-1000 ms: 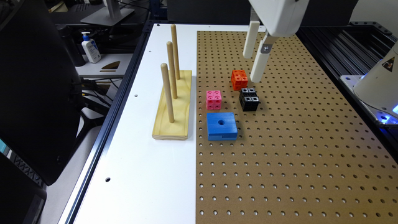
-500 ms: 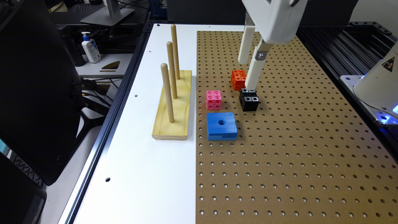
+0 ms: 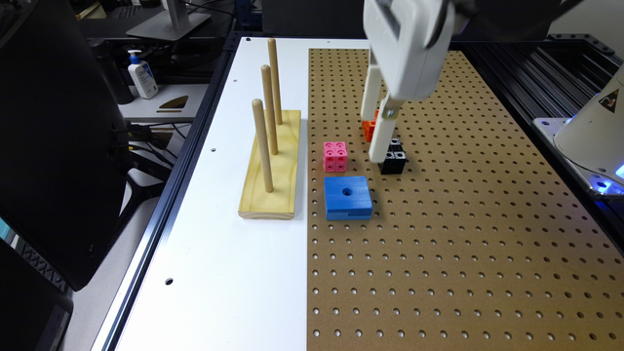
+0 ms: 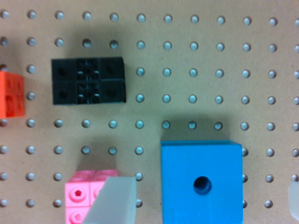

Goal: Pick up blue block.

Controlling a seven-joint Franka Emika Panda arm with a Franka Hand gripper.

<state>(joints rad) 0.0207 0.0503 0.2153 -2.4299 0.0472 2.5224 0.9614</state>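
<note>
Hovering with my hand point(image 3: 378, 139) spread apart, I risk one finger clipping the pink cube point(image 4: 86, 196) beside the blue block point(image 4: 202, 182).

A: Which items does the wrist view cut off?

B: The flat bright blue square block with a round centre hole point(image 4: 202, 182) runs past the frame edge. So does the small orange studded cube point(image 4: 11, 94). One pale translucent finger point(image 4: 112, 200) overlaps the small pink studded cube point(image 4: 84, 196) beside the blue block.

A: And the exterior view?

B: The white gripper point(image 3: 378, 141) hides most of the orange cube point(image 3: 368, 128) and part of the black studded block point(image 3: 393, 157). The gripper body is motion-blurred and cropped.
</note>
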